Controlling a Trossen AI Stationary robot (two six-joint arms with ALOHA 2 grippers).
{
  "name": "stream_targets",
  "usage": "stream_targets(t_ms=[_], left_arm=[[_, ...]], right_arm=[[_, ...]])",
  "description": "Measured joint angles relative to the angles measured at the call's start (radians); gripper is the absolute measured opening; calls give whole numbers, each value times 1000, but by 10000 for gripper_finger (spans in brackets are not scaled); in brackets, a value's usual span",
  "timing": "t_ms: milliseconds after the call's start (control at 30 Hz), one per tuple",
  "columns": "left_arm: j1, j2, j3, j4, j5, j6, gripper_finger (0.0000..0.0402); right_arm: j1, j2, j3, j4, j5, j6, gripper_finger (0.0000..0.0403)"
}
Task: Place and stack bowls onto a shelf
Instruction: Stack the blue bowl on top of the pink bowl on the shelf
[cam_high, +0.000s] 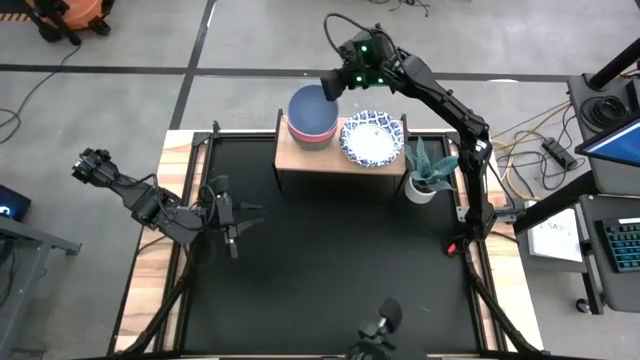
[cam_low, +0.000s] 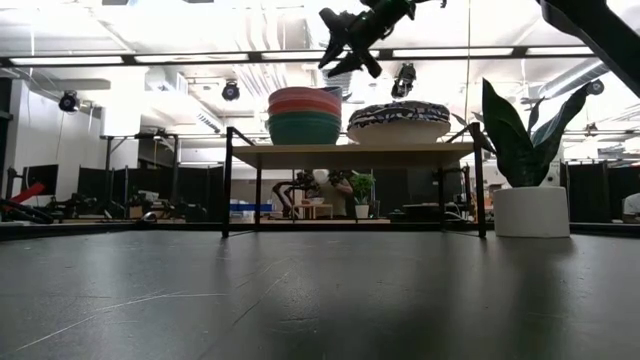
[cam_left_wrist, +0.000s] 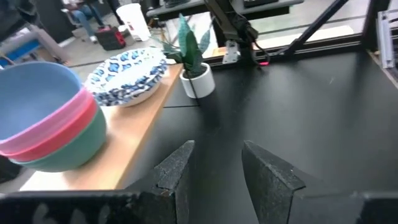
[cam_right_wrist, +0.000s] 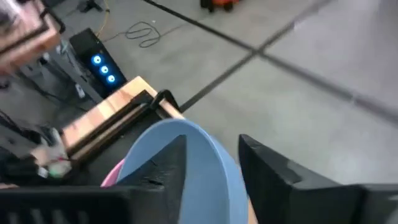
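The light-wood shelf (cam_high: 340, 160) stands at the table's far edge. On its left part sits a nested stack of coloured bowls (cam_high: 312, 112): green lowest, then red and pink, with the slate-blue bowl (cam_right_wrist: 186, 143) on top. Beside it on the right rests a stack of white bowls with blue patterned rims (cam_high: 372, 138). My right gripper (cam_high: 330, 85) hangs open above the far rim of the slate-blue bowl. The low view shows this gripper (cam_low: 350, 50) clear of the stack (cam_low: 304, 115). My left gripper (cam_high: 245, 215) waits open, low over the table's left part, pointing right across the table.
A white pot with a spiky green plant (cam_high: 425, 175) stands on the table just right of the shelf. The right arm reaches in over the plant and the shelf's right end. The black tabletop (cam_high: 330, 260) stretches from the shelf to the near edge, where a camera mount (cam_high: 385, 320) sits.
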Motion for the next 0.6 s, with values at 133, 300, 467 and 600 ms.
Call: stream_targets(t_ms=[133, 300, 467, 600], left_arm=[[0, -3, 0, -1, -30, 22, 115], [1, -9, 0, -9, -47, 26, 115], [1, -19, 0, -20, -54, 22, 115], [1, -22, 0, -30, -54, 15, 115]], right_arm=[[29, 25, -7, 62, 68, -140, 72], [40, 74, -11, 141, 84, -187, 15], [38, 121, -11, 149, 98, -192, 9], [39, 152, -11, 145, 86, -186, 9]])
